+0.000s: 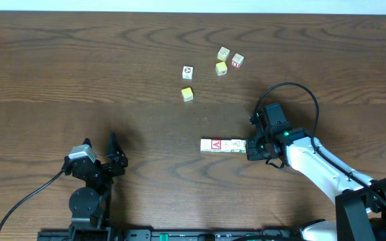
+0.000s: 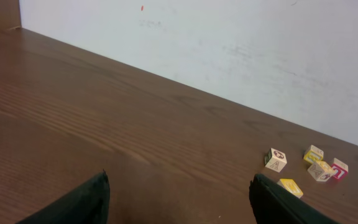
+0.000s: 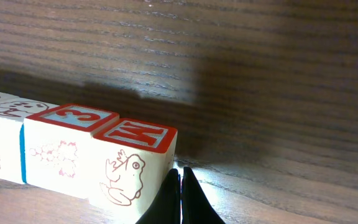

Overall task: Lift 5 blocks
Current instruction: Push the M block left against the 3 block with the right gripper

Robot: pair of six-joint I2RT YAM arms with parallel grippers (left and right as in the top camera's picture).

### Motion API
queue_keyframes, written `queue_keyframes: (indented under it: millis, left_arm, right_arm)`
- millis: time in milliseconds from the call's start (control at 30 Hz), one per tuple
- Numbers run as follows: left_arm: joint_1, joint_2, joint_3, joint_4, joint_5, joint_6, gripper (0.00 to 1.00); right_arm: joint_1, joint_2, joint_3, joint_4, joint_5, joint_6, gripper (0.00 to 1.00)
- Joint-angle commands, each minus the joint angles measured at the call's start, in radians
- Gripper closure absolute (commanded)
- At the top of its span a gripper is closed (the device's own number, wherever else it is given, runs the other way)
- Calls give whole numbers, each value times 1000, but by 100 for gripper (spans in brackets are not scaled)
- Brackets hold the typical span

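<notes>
While the left end effector hangs spread and empty over bare tabletop on its own side, the right end effector is pressed together and pinching nothing, its tip at the right end of the row of picture blocks. In the right wrist view the closed fingertips sit low, just beside the bottom corner of the end block. Contact cannot be confirmed.

Location: The row lies flat on the tabletop, right of centre, its cubes set end to end with faces touching. From above I make it about five cubes, though the count is not certain. Well apart from the row, toward the far edge, lie a white picture cube, a cream cube and a red-faced cube. One yellow cube and a second yellow cube sit among them and are not task items.

Handling, as assessed: These are small wooden cubes, so they should be light, rigid and not fragile. The faces look smooth and printed, so they are probably a little slippery. Seams show between neighbouring cubes, which means the row is not joined. Lifted as one piece, it would hold only under end pressure and would likely buckle at a seam.

Grasp points: A single cube is best taken on two opposite flat sides, at mid height and square on, never across the corners. The row is best taken at its two end faces and squeezed along its length. The right end effector must open before it can take any hold.
</notes>
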Motion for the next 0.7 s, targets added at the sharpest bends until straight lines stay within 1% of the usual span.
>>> queue_keyframes:
  millis: [0, 67, 167, 600, 667]
  left_arm:
    - [2, -1, -18, -40, -13, -2, 27]
    - [2, -1, -18, -40, -13, -2, 27]
    - [2, -1, -18, -40, -13, -2, 27]
    - [2, -1, -18, -35, -18, -2, 28]
    - [2, -1, -18, -21, -1, -2, 28]
  right_arm:
    - [-5, 3, -2, 5, -6, -18, 99]
    - [-6, 2, 3, -13, 45, 0, 99]
    - [-6, 2, 16, -57, 159, 68, 99]
    - [-6, -7, 20, -65, 164, 68, 99]
    - [-6, -14, 20, -67, 164, 68, 99]
